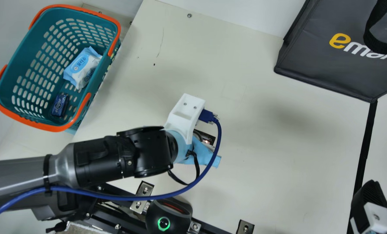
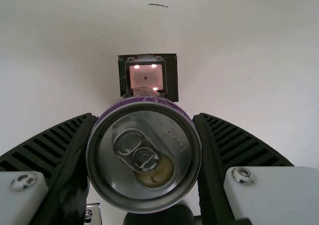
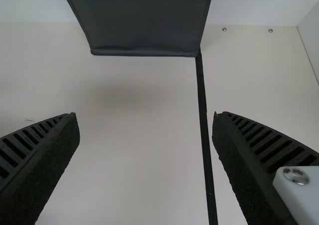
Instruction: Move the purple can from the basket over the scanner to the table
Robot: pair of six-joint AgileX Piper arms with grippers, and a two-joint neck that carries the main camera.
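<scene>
In the main view my left gripper (image 1: 185,114) hangs over the middle of the table, seen from behind its white mount, with its fingers hidden. The left wrist view shows the left gripper (image 2: 144,150) shut on the purple can (image 2: 132,182), one finger against each side, the can's silver lid facing the camera. Beyond the can's rim is a small dark scanner (image 2: 172,78) with a lit window, partly covered by the can; the scanner (image 1: 209,137) also peeks out beside the left arm. My right gripper (image 1: 370,198) is at the lower right corner; the right gripper (image 3: 144,123) stands open, holding nothing.
A teal basket (image 1: 27,61) at the upper left holds a wipes pack (image 1: 79,66) and a small blue box (image 1: 60,105). A dark bag (image 1: 310,58) stands at the upper right. A black device (image 1: 180,224) with a green ring sits at the table's near edge.
</scene>
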